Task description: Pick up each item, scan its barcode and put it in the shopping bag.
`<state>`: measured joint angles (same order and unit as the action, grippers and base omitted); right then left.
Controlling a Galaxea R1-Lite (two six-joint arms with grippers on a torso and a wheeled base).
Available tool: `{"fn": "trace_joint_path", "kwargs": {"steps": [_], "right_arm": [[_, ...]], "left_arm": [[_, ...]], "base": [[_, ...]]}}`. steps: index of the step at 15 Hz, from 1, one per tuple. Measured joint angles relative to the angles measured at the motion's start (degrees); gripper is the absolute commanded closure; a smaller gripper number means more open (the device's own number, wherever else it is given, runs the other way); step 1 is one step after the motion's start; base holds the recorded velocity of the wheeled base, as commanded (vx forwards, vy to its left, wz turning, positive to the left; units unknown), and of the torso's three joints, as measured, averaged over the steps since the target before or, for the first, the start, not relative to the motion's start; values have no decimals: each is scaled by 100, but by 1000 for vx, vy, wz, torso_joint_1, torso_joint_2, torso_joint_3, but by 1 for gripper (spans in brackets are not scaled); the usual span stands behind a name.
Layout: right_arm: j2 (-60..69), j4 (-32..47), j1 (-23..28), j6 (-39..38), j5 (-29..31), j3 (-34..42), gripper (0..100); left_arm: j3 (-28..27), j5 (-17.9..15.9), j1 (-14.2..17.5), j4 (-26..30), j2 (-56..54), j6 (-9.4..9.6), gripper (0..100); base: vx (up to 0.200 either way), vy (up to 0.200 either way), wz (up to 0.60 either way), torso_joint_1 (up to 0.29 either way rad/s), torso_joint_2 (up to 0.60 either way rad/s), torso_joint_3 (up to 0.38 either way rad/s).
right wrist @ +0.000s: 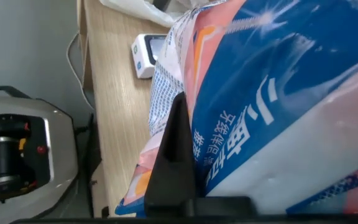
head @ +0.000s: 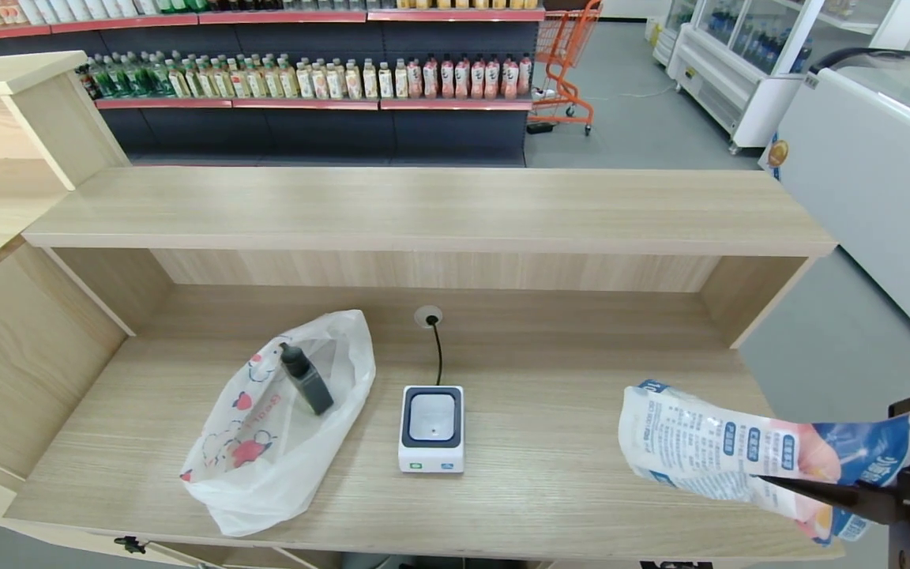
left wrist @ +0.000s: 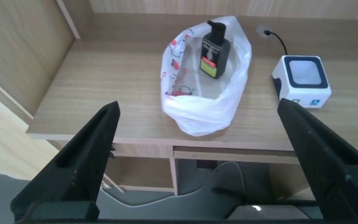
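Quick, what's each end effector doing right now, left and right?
Left end effector: open, holding nothing.
Right end effector: closed on the blue-and-white plastic packet.

You lose the right gripper (head: 834,474) past the head view's right edge — its wrist is cut off, and the packet (head: 708,442) covers part of its fingers (head: 842,496). From the right wrist, that packet hides half the scanner (right wrist: 143,55) and most of the tabletop (right wrist: 104,124) — its largest print is big enough to tell apart.
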<state>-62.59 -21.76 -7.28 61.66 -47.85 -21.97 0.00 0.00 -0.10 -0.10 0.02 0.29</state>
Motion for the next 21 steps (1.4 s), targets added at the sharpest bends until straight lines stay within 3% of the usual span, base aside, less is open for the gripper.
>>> {"fn": "trace_joint_path", "kwargs": {"steps": [4,9,12,17,21], "right_arm": [[-130,-16,183,-605,11,48,100],[-950,-93,975,-611,-322,-90,100],[-1748,-561,1148,-533,-423,-300,100],[-3457,-2203,1298,66,-759,-485,100],[-4340,-2291,1104,127,-1306,-1036,100]], "left_arm": [[0,-2,5,2,0,9,0],[0,0,5,2,0,50,0],[0,0,2,2,0,15,0],[0,0,2,2,0,6,0],[0,0,-1,2,0,4,0]], "base": [[0,200,0,0,-2,2],[0,200,0,0,1,0],[0,0,0,0,0,0],[0,0,0,0,0,0],[0,0,0,0,0,0]]}}
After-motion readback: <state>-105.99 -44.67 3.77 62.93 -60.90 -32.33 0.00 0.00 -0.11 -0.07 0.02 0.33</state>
